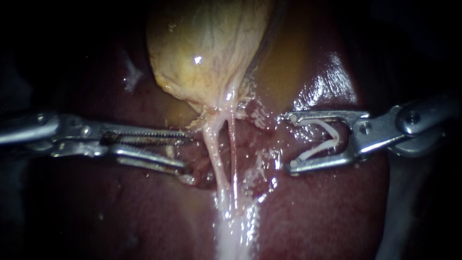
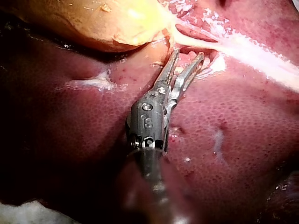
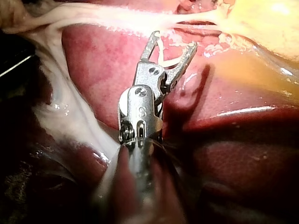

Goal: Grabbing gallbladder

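The liver point(image 1: 337, 216) forms the bed. The gallbladder point(image 1: 207, 53) lies on it, ungrasped, tapering to pale tubes point(image 1: 219, 154) that run between the instruments. Left instrument point(image 1: 191, 159): serrated jaws apart and empty, tips just beside the tubes, apparently poised to grasp. Right instrument point(image 1: 287, 142): spread jaws cradle a white clip point(image 1: 336, 138), held clear of the tubes.

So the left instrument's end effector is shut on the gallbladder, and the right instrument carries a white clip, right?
No. The endoscope view shows the left instrument's end effector open, holding nothing, its tips beside the tubes below the gallbladder. The right instrument does carry a white clip.
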You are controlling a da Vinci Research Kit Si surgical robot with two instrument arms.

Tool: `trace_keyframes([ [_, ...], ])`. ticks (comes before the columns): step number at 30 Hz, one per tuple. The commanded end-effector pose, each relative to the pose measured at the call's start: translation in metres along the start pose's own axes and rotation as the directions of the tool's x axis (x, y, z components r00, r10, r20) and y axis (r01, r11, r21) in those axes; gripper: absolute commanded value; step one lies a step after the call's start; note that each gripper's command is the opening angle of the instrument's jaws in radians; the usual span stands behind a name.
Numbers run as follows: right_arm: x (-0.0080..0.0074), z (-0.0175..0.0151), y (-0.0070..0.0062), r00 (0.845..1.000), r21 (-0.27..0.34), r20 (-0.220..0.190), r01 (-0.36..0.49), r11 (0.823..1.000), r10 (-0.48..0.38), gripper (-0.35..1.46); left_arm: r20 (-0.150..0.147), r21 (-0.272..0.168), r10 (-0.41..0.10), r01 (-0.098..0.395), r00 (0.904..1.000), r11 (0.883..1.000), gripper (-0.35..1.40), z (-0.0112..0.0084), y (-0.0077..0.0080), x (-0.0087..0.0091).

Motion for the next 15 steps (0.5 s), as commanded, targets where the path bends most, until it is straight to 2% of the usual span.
trace_keyframes([
  [1, 0.0000, 0.0000, 0.0000, 1.000, 0.000, 0.000, 0.000, 1.000, 0.000, 0.48, -0.004, -0.002, 0.004, -0.004, 1.0000, 1.000, 0.32, -0.0002, 0.0001, 0.0003],
  [7, 0.0000, 0.0000, 0.0000, 1.000, 0.000, 0.000, 0.000, 1.000, 0.000, 0.48, -0.037, -0.003, 0.016, -0.016, 0.9992, 1.000, 0.22, -0.0014, 0.0001, 0.0024],
  [8, 0.0000, 0.0000, 0.0000, 1.000, 0.000, 0.000, 0.000, 1.000, 0.000, 0.48, -0.050, 0.006, 0.018, -0.018, 0.9986, 1.000, 0.22, -0.0016, -0.0001, 0.0029],
  [12, 0.0000, 0.0000, 0.0000, 1.000, 0.000, 0.000, 0.000, 1.000, 0.000, 0.48, -0.061, 0.026, 0.025, -0.024, 0.9978, 0.999, 0.21, -0.0020, -0.0014, 0.0043],
  [15, 0.0000, 0.0000, 0.0000, 1.000, 0.000, 0.000, 0.000, 1.000, 0.000, 0.48, -0.068, 0.041, 0.027, -0.024, 0.9973, 0.999, 0.21, -0.0017, -0.0025, 0.0046],
])
